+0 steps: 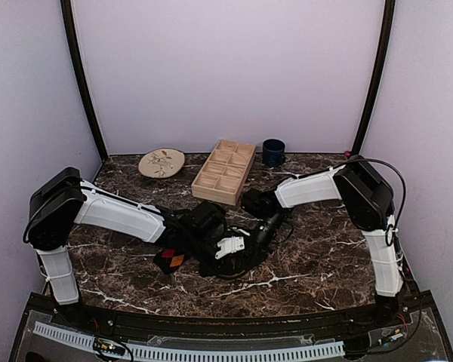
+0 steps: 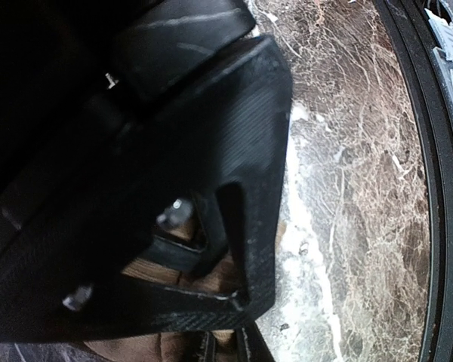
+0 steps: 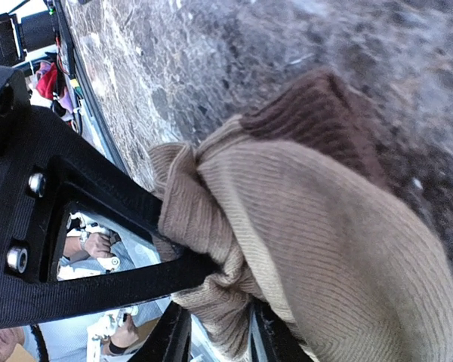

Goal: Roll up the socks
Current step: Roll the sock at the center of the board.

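Observation:
The socks (image 3: pixel 317 219) are a bunched tan knit bundle with a dark brown ribbed cuff, lying on the marble table. My right gripper (image 3: pixel 219 343) is shut on a fold of the tan fabric at the bundle's edge. In the top view both grippers meet at the table's middle front, the left gripper (image 1: pixel 225 250) beside the right gripper (image 1: pixel 255 240), and they hide the socks there. In the left wrist view a black gripper body fills most of the frame. A bit of brown sock (image 2: pixel 211 275) shows under it, and my left gripper (image 2: pixel 226 348) stands narrowly closed on tan fabric.
A wooden divided tray (image 1: pixel 224 171), a decorated plate (image 1: pixel 161 162) and a dark blue mug (image 1: pixel 273 151) stand at the back. A small black and red-orange object (image 1: pixel 170 259) lies left of the grippers. The table's black front rim (image 2: pixel 430 188) runs close by.

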Available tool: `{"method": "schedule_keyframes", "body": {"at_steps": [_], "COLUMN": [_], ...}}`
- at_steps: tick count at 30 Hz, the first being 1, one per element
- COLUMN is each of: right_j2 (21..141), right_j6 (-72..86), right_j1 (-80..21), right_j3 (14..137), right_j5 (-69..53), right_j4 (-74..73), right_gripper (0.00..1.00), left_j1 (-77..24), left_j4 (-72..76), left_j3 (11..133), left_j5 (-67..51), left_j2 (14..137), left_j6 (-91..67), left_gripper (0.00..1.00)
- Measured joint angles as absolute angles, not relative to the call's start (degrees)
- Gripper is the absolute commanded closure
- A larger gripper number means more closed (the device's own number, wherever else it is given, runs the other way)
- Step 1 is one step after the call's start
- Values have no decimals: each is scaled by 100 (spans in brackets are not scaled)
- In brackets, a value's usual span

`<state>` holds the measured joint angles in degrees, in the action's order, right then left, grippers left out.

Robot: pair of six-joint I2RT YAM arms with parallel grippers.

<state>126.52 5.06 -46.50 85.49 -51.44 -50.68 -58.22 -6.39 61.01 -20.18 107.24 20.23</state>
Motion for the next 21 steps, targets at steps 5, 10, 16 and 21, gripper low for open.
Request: {"method": "schedule_keyframes", "body": {"at_steps": [5,10,16,21], "right_j2": [12558,12361,12158,11985], "right_j6": [604,729,991,1197], "right_j1": [-4593,-4521,-4421,-4368], "right_j3": [8401,8169,7933,7778], "right_j5": [-5137,-5015,-4882,-4624], "right_j4": [-4960,-4742,-4469,-4042], "right_gripper": [69,67,65,63], "left_j1": [-5813,-5808,-5747,-5671], "left_j4": [-849,-1057,-1184,-1251], "left_j3": [6287,6512,6685,6761], "left_j5": [-2123,-2311,-2569,-2849], "left_j2": [10805,10919,11048,11135], "left_j6": [2008,1946,1883,1726], "left_gripper": [97,97,97,97]}}
